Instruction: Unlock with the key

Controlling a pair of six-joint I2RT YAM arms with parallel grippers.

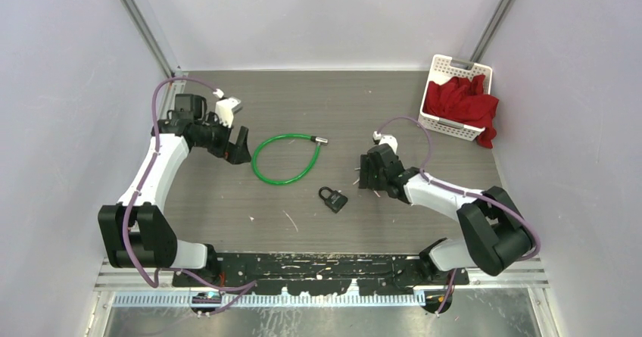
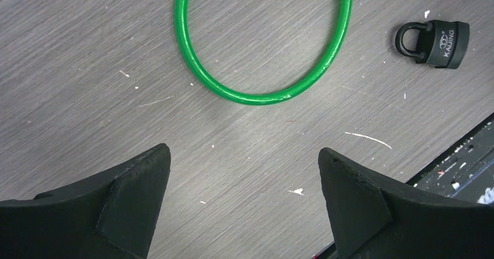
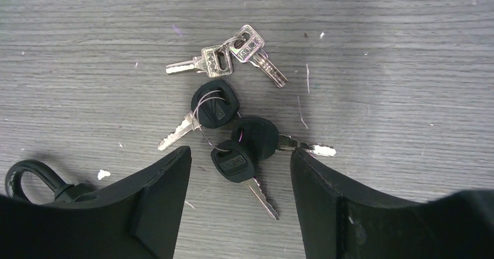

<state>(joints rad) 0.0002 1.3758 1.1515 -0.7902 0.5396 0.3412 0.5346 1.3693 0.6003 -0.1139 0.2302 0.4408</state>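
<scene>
On table (image 1: 341, 102): 5 keys (image 3: 215, 105) (1 padlock (image 1: 333, 199)).

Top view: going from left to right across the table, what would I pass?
Left hand → green cable → padlock → right hand → basket holding red cloth.

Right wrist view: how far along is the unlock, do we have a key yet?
Nothing done yet: the black padlock lies on the grey table, shackle shut. In hand: the right tool straddles the ring of black-headed and silver keys, jaws apart, no key gripped. The left tool hangs open near the green cable loop. Left: grip a key, steady the padlock, insert, turn.
</scene>
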